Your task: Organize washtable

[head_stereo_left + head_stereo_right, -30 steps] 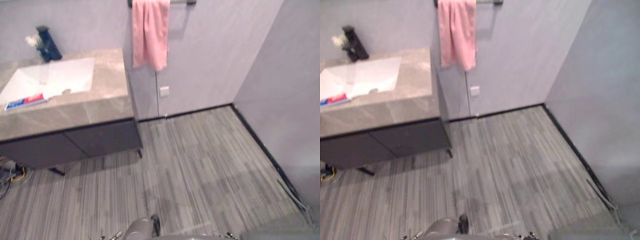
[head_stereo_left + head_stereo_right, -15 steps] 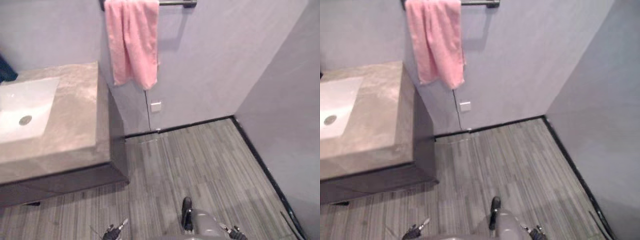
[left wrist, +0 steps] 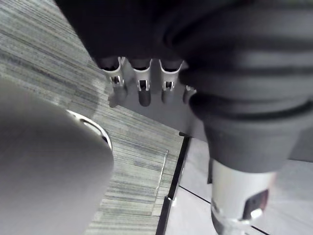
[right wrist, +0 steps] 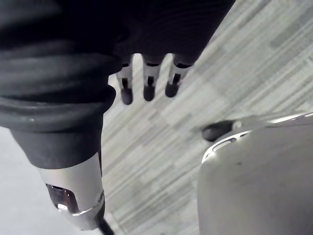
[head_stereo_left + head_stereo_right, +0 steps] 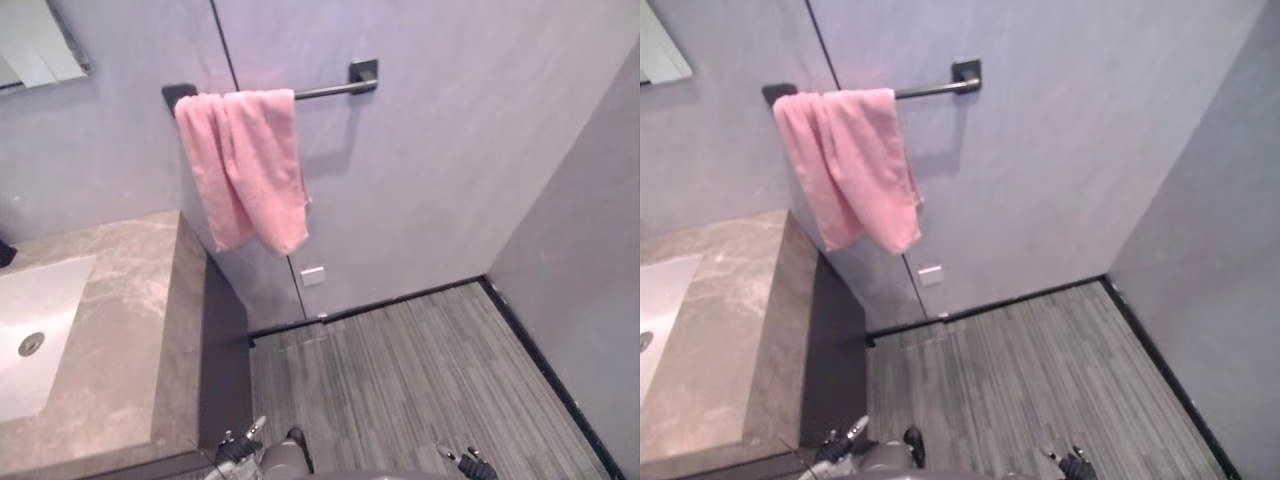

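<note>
1. One stone washtable (image 5: 130,320) sits at the robot's left, its visible top bare beside the sink (image 5: 30,330).
2. A pink towel (image 5: 245,165) hangs on the wall rail (image 5: 325,91).
3. Left hand (image 3: 144,93) and right hand (image 4: 148,88) hang over the floor (image 5: 400,370), fingers relaxed, holding nothing; tidying looks unstarted.

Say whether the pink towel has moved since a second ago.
No. The pink towel still hangs at the rail's left end, above the wall socket; the camera shifted.
</note>
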